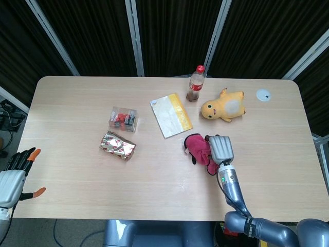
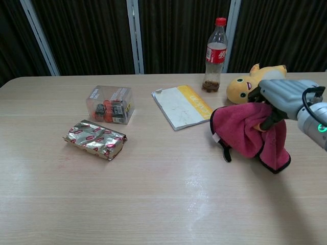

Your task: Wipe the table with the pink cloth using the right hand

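Right hand (image 2: 282,97) grasps pink cloth (image 2: 248,132) on tabletop (image 2: 163,199); bottle (image 2: 214,56) holds brown dregs; left hand (image 1: 13,177) released.

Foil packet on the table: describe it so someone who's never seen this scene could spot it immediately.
Start at the table's left half, as the head view shows it. Two small items sit there one behind the other: a clear plastic box with red contents, and in front of it, nearer the robot, the foil packet. It is the only crinkled, shiny silver thing, printed with small red marks.
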Controlling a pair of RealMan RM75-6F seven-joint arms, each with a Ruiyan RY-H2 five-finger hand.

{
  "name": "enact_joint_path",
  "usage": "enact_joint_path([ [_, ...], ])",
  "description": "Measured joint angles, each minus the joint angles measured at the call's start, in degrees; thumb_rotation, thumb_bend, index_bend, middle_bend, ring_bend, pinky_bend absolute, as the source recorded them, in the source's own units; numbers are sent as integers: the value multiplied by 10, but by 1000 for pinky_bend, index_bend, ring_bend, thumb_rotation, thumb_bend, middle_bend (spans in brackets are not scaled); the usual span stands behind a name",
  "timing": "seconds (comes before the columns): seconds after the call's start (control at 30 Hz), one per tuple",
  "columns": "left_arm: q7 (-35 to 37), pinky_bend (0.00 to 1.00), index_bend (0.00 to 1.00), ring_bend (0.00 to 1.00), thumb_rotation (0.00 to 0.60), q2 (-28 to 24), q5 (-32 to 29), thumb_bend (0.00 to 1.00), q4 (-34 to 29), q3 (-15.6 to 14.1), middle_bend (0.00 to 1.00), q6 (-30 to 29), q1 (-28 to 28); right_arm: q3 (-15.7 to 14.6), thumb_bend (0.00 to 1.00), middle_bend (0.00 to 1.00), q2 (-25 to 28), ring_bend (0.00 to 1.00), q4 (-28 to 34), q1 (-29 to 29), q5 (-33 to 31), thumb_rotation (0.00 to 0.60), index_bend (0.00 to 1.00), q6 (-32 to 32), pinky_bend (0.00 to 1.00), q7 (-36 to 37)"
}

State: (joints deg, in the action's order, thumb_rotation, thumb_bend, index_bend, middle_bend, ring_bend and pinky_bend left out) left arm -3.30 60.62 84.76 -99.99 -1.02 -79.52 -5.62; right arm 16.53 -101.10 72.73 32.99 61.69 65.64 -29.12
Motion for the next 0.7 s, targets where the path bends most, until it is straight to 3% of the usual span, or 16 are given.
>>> enact_joint_path([
  [0.27,-3,0,0,0,600,0,2,0,-1,-1,0,-2,1,25,388,624,37,525,-26,4,-11,600,721,30,715,-18],
  [0.5,-7,0,0,0,600,2,3,0,-1,-1,0,-3,1,26,350,572,60,473,-37,-4,-22,600,657,32,708,-20],
  [0.6,-8,0,0,0,600,2,2,0,-1,-1,0,-3,1,24,280,462,69,363,-38,-8,-29,600,532,30,663,-20],
  [0.7,-9,0,0,0,600,3,2,0,-1,-1,0,-3,1,23,171,261,79,164,-31,-13,-45,600,337,17,489,-20],
])
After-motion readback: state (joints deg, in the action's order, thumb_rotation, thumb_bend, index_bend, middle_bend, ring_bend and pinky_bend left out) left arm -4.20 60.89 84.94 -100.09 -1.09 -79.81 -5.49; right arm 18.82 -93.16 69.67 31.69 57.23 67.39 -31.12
